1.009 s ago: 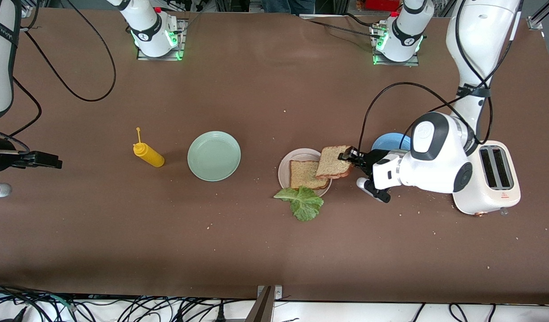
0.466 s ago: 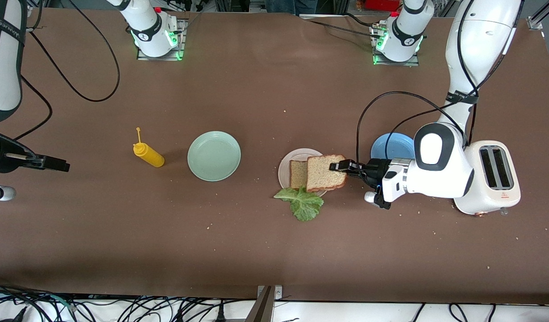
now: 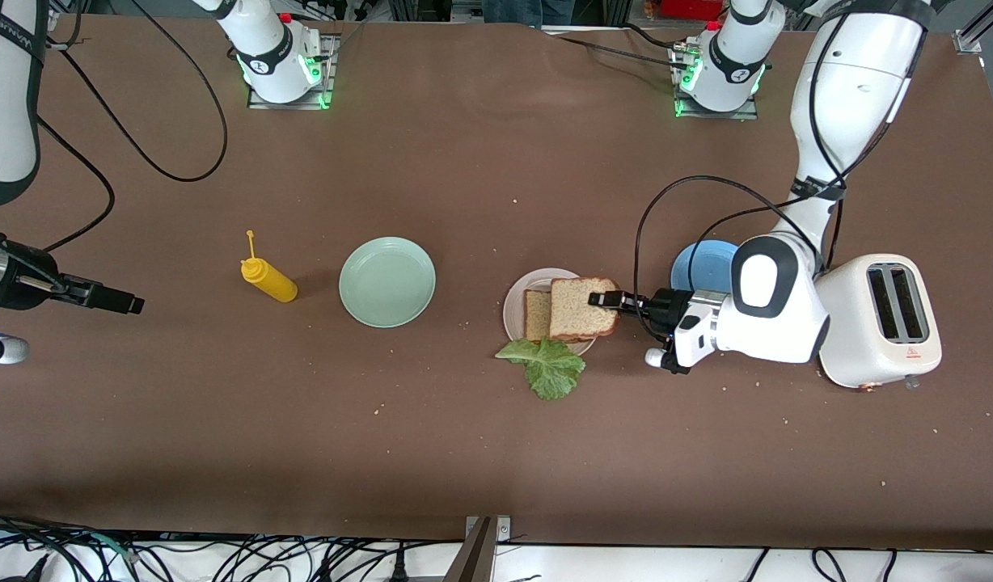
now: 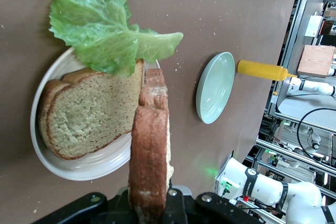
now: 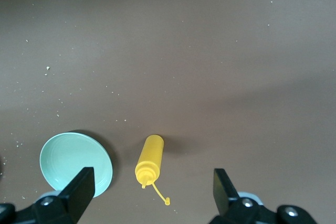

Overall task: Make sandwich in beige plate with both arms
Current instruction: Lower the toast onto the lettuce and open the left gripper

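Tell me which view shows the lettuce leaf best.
The left wrist view: the lettuce leaf is large at the upper left, ruffles clear, overlapping the beige plate and a toast slice. The front view shows it small; the right wrist view misses it.

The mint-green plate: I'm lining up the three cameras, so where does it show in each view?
Front view: the mint-green plate lies between the yellow bottle and the beige plate.
Left wrist view: seen at a slant, past the beige plate, with the bottle next to it.
Right wrist view: low in the picture, by one pincer finger.
Shared landmark: the yellow bottle.
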### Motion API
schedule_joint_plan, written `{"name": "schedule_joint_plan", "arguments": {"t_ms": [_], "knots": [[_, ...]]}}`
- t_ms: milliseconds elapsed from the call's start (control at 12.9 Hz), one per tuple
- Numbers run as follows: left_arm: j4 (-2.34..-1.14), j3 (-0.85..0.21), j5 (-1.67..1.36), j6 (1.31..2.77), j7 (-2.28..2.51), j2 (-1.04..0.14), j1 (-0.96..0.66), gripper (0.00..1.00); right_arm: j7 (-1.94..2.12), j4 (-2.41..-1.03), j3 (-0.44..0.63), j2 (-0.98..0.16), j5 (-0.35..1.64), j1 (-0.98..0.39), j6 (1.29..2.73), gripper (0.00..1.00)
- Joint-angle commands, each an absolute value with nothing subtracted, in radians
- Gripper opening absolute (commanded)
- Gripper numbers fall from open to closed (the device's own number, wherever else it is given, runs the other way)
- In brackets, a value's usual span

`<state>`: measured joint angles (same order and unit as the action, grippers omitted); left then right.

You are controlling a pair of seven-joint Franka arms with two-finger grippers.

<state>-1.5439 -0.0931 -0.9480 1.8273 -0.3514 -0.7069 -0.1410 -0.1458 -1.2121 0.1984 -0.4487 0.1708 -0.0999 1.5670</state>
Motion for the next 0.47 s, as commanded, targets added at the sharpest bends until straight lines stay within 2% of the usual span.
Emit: {"name": "schedule_joint_plan", "arguments": {"t_ms": [0, 388], "knots": [[-1.540, -0.089, -0.988, 1.830, -0.333, -0.718, -0.152, 0.00, -0.155, -1.235, 0.195, -0.423, 0.184, -0.100, 1.562, 1.00], [-1.528, -0.091, -1.054, 1.905, -0.354, -0.764, -0.178, 0.00, -0.158, -1.235, 0.193, -0.423, 0.167, -0.110, 1.565, 1.00]]}}
